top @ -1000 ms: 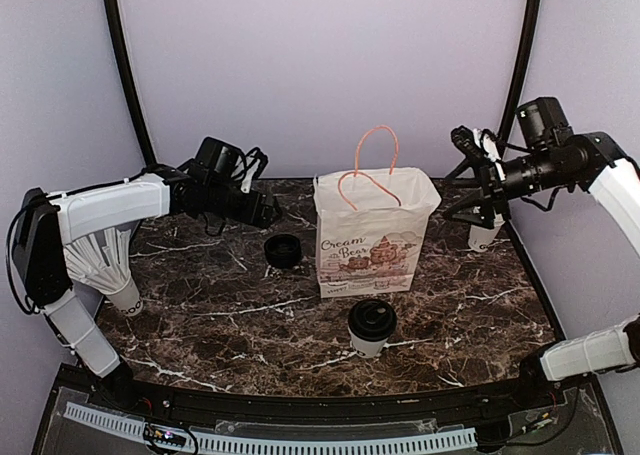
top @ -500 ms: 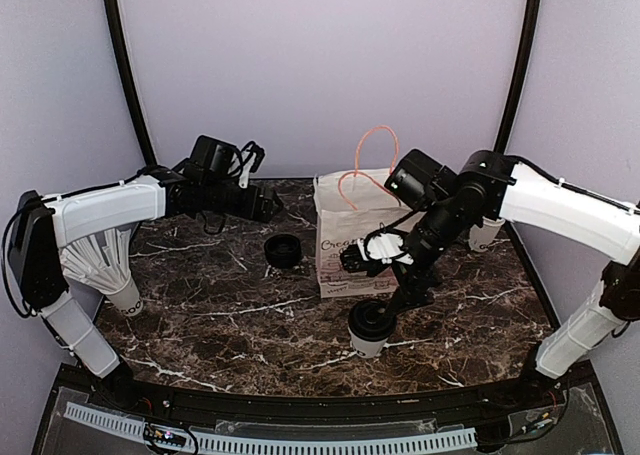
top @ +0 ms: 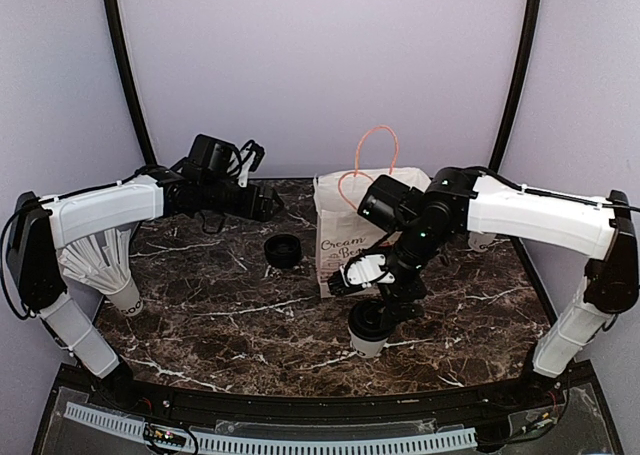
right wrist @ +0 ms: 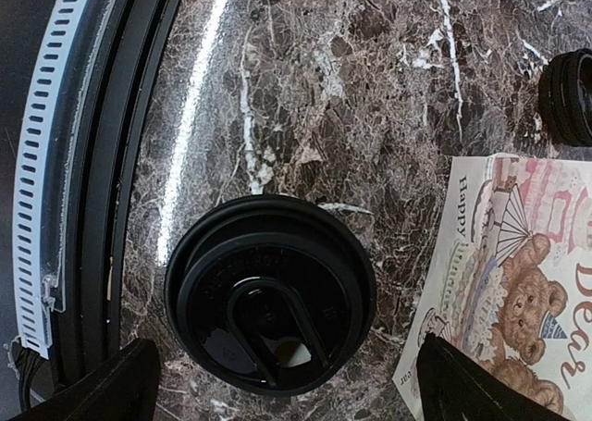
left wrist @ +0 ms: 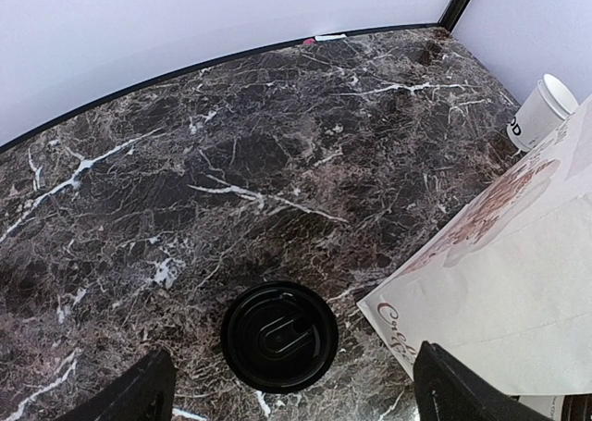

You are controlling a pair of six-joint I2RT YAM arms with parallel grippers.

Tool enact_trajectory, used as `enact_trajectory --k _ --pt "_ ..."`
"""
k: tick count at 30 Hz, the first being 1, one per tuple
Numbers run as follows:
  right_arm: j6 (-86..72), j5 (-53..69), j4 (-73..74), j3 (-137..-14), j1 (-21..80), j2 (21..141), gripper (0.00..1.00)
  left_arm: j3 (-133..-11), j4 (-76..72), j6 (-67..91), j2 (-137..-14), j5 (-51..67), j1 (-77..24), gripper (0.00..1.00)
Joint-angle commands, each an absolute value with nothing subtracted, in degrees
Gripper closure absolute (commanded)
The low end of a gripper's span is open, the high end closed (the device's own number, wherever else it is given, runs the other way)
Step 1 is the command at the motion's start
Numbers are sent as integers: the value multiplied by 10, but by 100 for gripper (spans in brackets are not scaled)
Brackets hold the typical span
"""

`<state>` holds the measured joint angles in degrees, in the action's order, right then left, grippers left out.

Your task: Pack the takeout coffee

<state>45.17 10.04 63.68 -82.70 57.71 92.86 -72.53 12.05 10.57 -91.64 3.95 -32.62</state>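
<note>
Standing upright near the table's front edge, the takeout coffee has bare marble to its left. The paper bag stands just behind it, contents unseen. The cup's lid faces up, long axis vertical. Right gripper hovers above the cup, jaws apart. Left gripper has jaws apart, holding nothing.

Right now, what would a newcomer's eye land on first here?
The white paper bag with pink handles and a teddy-bear print stands mid-table. Just in front of it, the right fingers, spread open, hang over the small white paper cup with a round black plastic lid.
</note>
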Motion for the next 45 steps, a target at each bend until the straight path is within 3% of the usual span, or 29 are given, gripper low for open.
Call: enact_trajectory --k 1,12,45 --pt "460 101 631 -841 584 934 1 -724 126 108 -885 47 -324 8" --pt "453 91 679 -857 604 976 5 -729 133 106 -892 49 -324 8" --pt "423 40 625 -819 626 956 31 -739 148 103 -905 59 -324 8"
